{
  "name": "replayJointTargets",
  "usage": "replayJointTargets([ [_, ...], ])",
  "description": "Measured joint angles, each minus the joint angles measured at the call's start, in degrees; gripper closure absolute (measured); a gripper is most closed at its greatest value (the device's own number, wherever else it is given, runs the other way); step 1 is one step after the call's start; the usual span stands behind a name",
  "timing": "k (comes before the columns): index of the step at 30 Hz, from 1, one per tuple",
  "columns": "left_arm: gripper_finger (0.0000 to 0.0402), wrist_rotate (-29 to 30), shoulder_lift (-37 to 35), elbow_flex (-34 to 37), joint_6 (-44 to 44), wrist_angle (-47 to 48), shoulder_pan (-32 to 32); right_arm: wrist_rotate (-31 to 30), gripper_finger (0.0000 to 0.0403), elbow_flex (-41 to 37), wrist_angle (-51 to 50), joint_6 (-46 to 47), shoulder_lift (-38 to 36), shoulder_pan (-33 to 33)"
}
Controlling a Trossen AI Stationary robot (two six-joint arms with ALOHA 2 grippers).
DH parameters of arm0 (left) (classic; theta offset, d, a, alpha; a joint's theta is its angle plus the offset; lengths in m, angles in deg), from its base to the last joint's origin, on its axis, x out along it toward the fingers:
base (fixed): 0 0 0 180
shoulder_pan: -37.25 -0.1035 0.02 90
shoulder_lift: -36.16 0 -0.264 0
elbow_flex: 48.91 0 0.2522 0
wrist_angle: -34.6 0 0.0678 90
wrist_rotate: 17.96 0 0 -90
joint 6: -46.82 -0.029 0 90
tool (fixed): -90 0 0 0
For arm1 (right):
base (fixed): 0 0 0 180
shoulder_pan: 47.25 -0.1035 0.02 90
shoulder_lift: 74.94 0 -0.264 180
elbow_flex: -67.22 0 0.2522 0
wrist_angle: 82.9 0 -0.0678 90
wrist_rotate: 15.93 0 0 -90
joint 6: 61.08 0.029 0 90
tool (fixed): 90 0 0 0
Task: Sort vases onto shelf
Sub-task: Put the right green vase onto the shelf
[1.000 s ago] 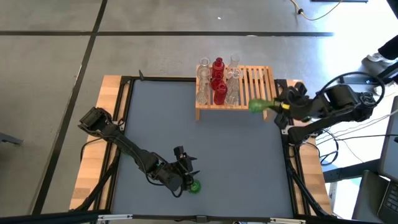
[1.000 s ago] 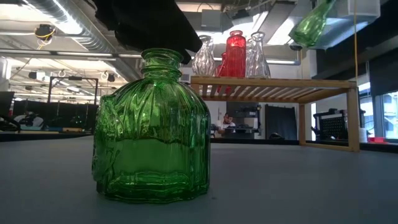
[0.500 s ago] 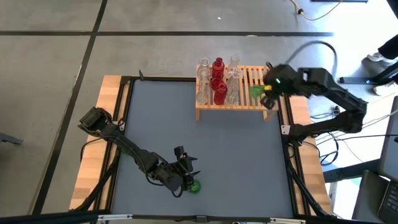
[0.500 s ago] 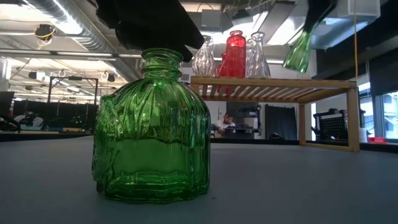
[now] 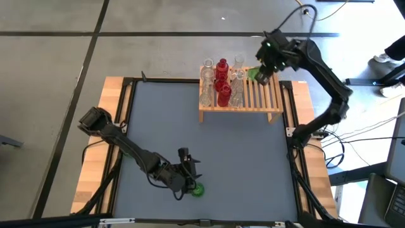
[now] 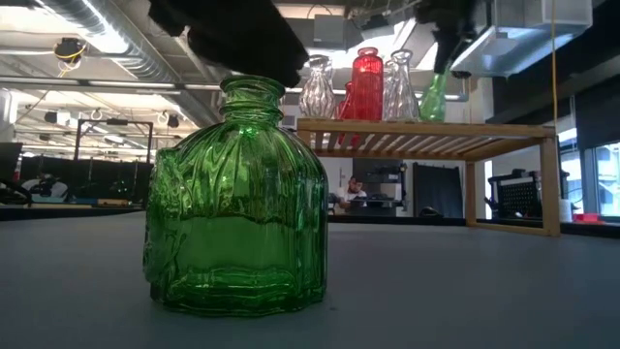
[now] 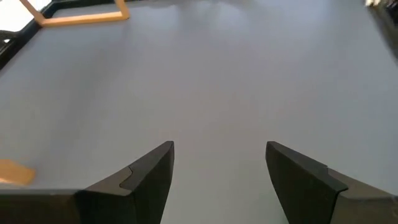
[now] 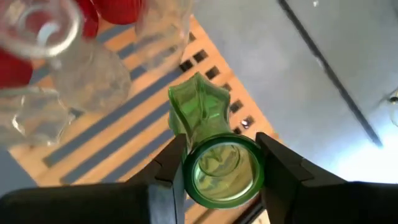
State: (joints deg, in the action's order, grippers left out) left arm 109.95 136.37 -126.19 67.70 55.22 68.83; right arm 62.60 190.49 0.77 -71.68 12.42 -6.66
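A slim green vase [image 5: 255,74] hangs over the far right part of the shelf [image 5: 269,96], with my right gripper [image 5: 264,66] shut on it. In the low view this vase [image 6: 433,97] is just above the shelf top [image 6: 504,129]. Red vases [image 5: 222,66] and clear vases [image 5: 207,82] stand on the shelf's left part. A squat green vase [image 5: 199,189] stands on the grey mat near the front edge. Right beside it is my left gripper [image 5: 188,180], which is open [image 7: 217,180] with nothing between its fingers. My right gripper pinches the slim green vase at its neck, just under the mouth rim [image 8: 224,163], between its two fingers [image 8: 171,171]. The fingers come from above, slanting down. The vase hangs below them, base down and slightly tilted. Whether its base touches the slats cannot be told.
The right half of the shelf's slats [image 5: 261,88] is bare, and the grey mat [image 5: 209,145] lies open between shelf and squat vase. Light-wood table edges [image 5: 95,158] flank the mat. In the low view a person [image 6: 355,190] sits far behind the shelf.
My right gripper has swung from just right of the shelf's right end toward the far edge and leftward, carrying the slim green vase over the shelf's far right part. The vase has come down close to the shelf top and turned from steeply tilted to nearly upright.
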Motion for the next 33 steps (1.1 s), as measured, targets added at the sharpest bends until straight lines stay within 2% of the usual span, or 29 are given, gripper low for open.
replayJointTargets([
  [3,0.0153,0.1,-0.6,0.0,0.0,1.9,-0.1,3.7,0.0274,3.4,-1.4,-0.6,4.1,2.1],
  [9,0.0153,0.1,-0.8,0.0,-1.6,1.7,-0.3,4.9,0.0274,5.6,-3.0,-2.0,9.2,3.8],
  [22,0.0153,0.0,-0.8,0.0,-1.5,1.5,-1.6,6.5,0.0271,5.2,-1.4,-3.2,10.0,3.7],
  [33,0.0153,-0.1,-0.9,0.0,-1.5,1.5,-1.5,6.6,0.0197,5.1,-1.0,-2.9,10.0,3.7],
])
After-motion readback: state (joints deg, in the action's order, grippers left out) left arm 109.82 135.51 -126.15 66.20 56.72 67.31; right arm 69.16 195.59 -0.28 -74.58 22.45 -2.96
